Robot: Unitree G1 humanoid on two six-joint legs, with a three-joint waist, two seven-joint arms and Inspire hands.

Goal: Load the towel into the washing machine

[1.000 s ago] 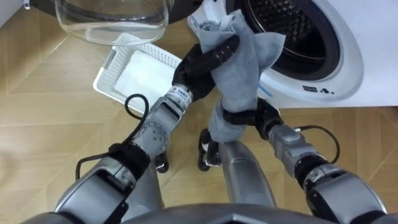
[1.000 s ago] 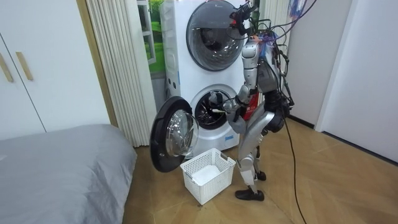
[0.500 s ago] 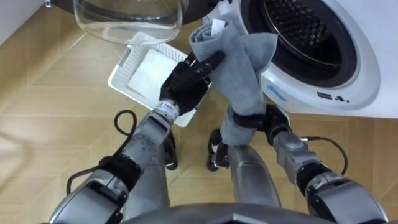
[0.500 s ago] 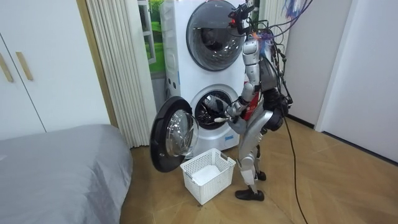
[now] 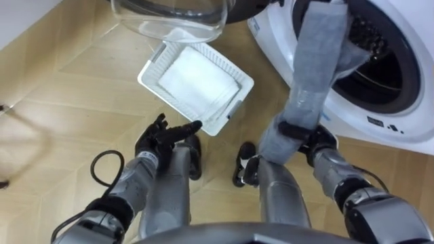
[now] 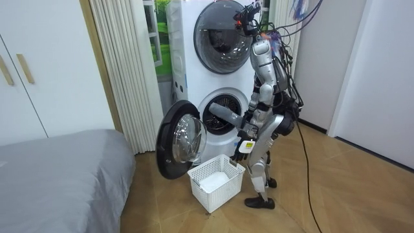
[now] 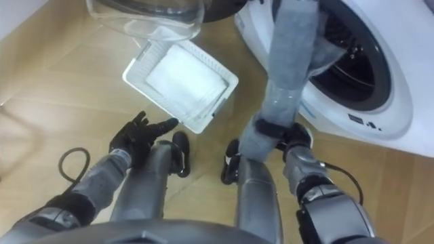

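I have one grey towel [image 5: 315, 61]. My right hand [image 5: 300, 130] is clamped round its lower end, and its upper end crosses the rim of the washing machine's [image 5: 400, 88] open drum mouth. My left hand [image 5: 163, 135] hangs low, fingers spread, holding nothing. One white basket [image 5: 178, 103] stands on the floor [image 5: 61, 115] between the one open door [image 5: 169, 17] and the machine, near my feet. A second machine [image 6: 223, 29] is stacked on top. Bare floor lies to my left.

Robot stands before the washing machine [image 5: 417, 68], whose open door [image 5: 169, 17] hangs to the left. Basket [image 5: 152, 58] sits on the floor beneath the door. Towel [image 5: 315, 61] runs from the right hand [image 5: 298, 132] up to the drum mouth. Left hand [image 5: 163, 139] is low, near the basket.
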